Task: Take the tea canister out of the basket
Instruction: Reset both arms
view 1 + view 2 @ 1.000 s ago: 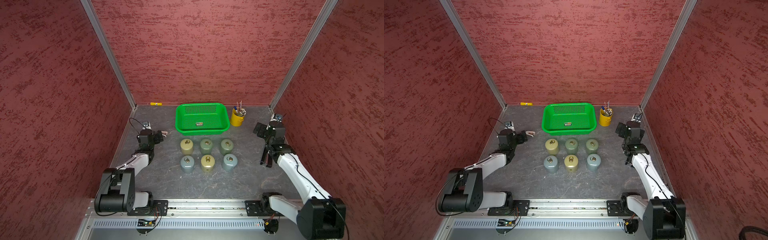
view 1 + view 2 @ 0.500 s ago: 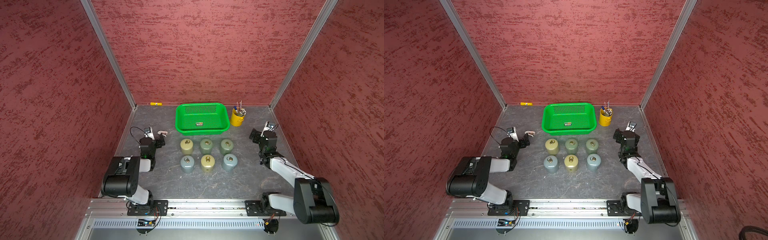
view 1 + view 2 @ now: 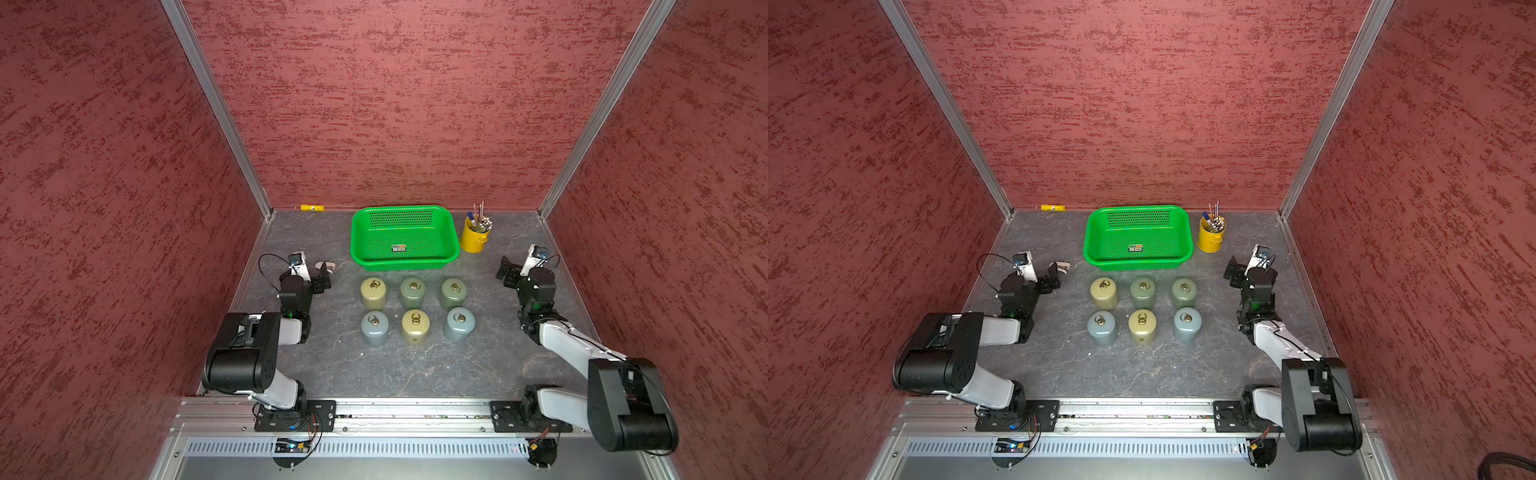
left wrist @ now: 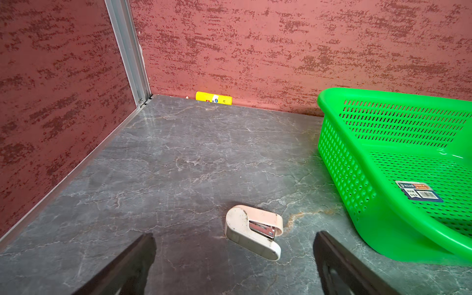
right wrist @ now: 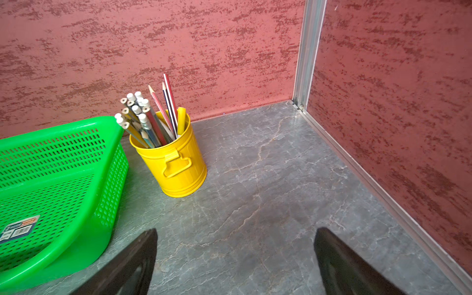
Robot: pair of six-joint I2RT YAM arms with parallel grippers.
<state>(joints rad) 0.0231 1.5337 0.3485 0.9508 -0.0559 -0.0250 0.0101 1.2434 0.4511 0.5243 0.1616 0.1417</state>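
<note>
As basket (image 3: pixel 401 218) holds nothing but label (image 3: pixel 399 248) on floor, six tea canisters (image 3: pixel 412 291) stand upright on table (image 3: pixel 415 374) just in front, two rows. Likely rigid, smooth, fairly heavy; lid ring (image 3: pixel 375 284) or body sides suit grasp. Yellow bucket (image 3: pixel 473 241) holds pencils (image 3: pixel 482 221). Left gripper (image 3: pixel 323 280), right gripper (image 5: pixel 235 240): jaws apart, empty.

Bright, even light is falling from above, casting faint shadows on the desk (image 3: pixel 419 374); wrist views are bowing at their edges.
</note>
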